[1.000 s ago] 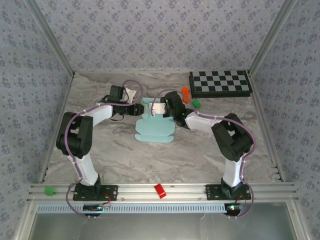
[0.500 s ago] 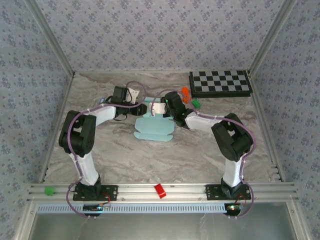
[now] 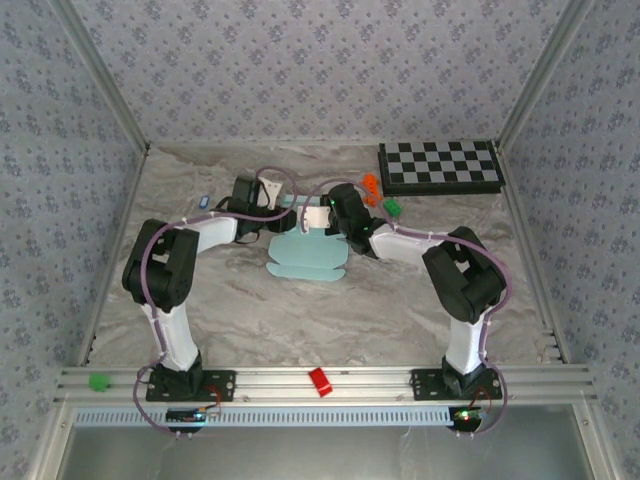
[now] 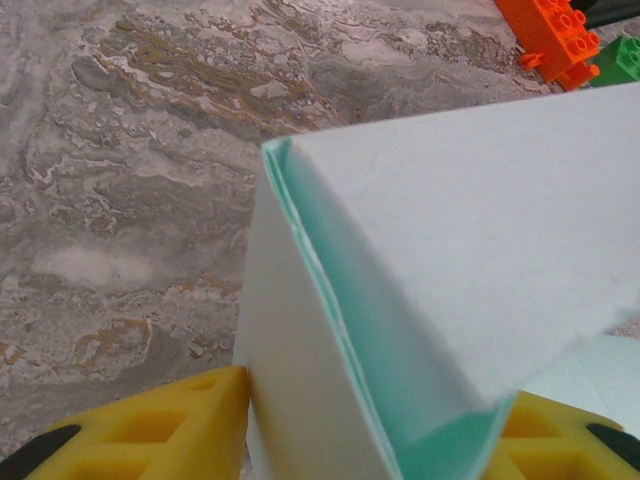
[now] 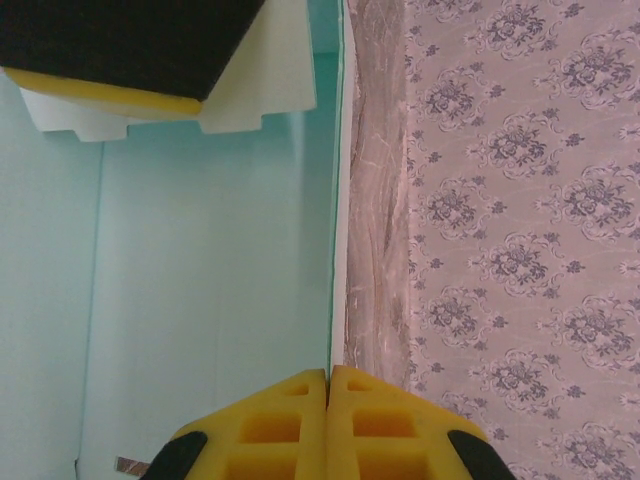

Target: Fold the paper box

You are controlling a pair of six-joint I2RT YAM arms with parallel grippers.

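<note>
item: paper box (image 3: 308, 262), pale aqua card, part folded. it lay on the marbled table (image 3: 400, 310), slightly beyond the middle and between the two wrists. the near portion was flat with rounded flaps, and the far portion was lifted.

top external view: the left gripper (image 3: 278, 216) and right gripper (image 3: 318, 218) sat close together at the sheet's far end. finger state could not be read from there. an orange brick (image 3: 370, 185) and a green brick (image 3: 392, 207) lay just right of the right wrist. a checkered board (image 3: 440, 167) lay in the far right corner, well apart from the card. a red piece (image 3: 320, 381) and a green piece (image 3: 98, 380) sat on the front rail.

left wrist view: two raised panels met at a sharp crease, white outside and aqua inside. the left yellow fingers (image 4: 150, 435) stood apart, one on each side of that folded corner, each against the card.

right wrist view: the right yellow fingers (image 5: 270, 425) were pressed together, and the thin edge of an upright aqua panel ran straight into their seam, pinched there. the left gripper's black body and yellow pad showed at upper left, above white notched flaps.
</note>
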